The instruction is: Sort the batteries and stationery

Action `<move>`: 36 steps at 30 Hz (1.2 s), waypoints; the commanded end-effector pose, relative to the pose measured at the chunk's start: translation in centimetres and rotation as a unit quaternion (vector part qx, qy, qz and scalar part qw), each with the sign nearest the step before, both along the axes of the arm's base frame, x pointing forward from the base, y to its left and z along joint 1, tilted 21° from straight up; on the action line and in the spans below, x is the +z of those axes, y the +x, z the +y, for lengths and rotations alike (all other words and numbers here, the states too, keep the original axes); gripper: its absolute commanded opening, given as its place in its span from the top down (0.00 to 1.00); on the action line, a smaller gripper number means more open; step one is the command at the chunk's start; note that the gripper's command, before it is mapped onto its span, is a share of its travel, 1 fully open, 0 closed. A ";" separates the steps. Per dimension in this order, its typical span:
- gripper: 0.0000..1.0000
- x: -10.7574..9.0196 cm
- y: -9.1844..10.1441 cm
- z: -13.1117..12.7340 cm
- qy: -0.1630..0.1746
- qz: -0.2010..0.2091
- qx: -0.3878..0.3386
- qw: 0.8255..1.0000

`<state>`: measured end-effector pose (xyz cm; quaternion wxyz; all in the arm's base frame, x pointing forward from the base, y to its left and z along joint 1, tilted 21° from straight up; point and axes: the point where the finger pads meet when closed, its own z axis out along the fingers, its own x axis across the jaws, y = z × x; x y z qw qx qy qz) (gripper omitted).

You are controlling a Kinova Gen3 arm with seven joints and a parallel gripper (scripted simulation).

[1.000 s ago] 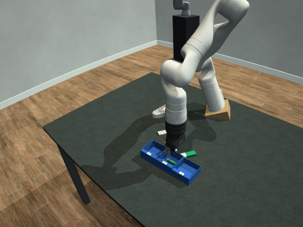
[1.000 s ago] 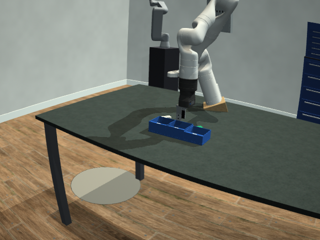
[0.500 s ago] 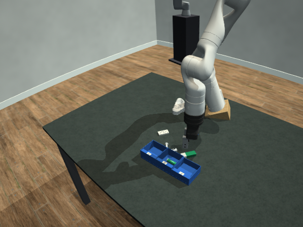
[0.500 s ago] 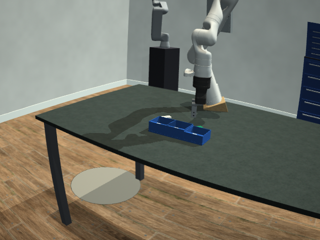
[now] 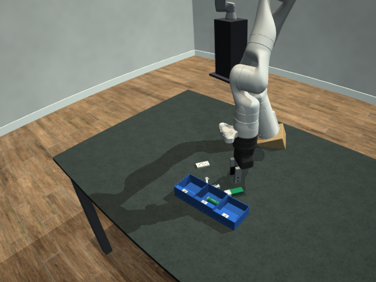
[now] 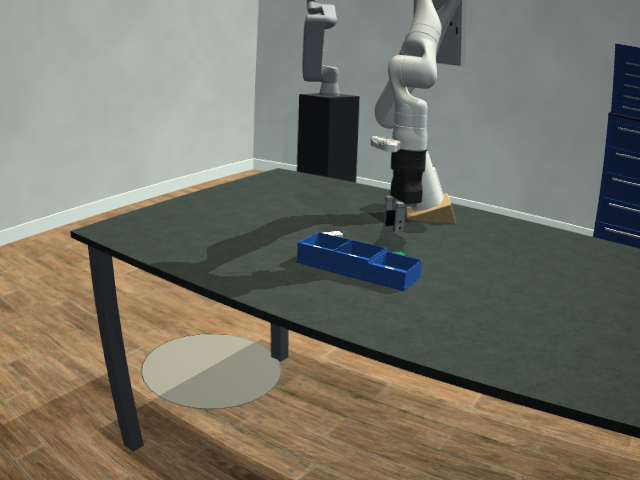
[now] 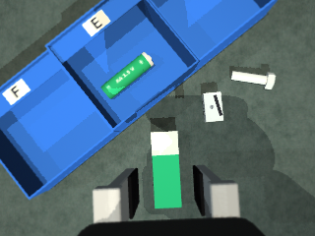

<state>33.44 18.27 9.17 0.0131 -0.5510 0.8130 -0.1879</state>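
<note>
The green battery (image 5: 212, 201) (image 7: 127, 75), a cylinder with a pale end and white lettering, lies on its side in bin E (image 5: 204, 206) (image 6: 354, 262) (image 7: 89, 69), the blue middle compartment. Bin F (image 5: 230, 209) (image 6: 393, 276) (image 7: 49, 118) is the blue end compartment adjoining it, standing upright and holding nothing. The eraser (image 5: 236, 191) (image 6: 399, 253) (image 7: 166, 181) — a block with a green sleeve and a bare white end — lies flat on the table, white end towards the bins. Near it lies the small white sharpener (image 5: 216, 185) (image 7: 209, 114), its dark blade facing up — also outside the bins.
</note>
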 end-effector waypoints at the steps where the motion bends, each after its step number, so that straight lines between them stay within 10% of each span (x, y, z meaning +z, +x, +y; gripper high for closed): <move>1: 0.25 0.1 0.2 -0.2 0.002 0.001 0.007 1.000; 36: 0.25 -1.8 0.6 -0.8 0.003 0.001 0.004 1.000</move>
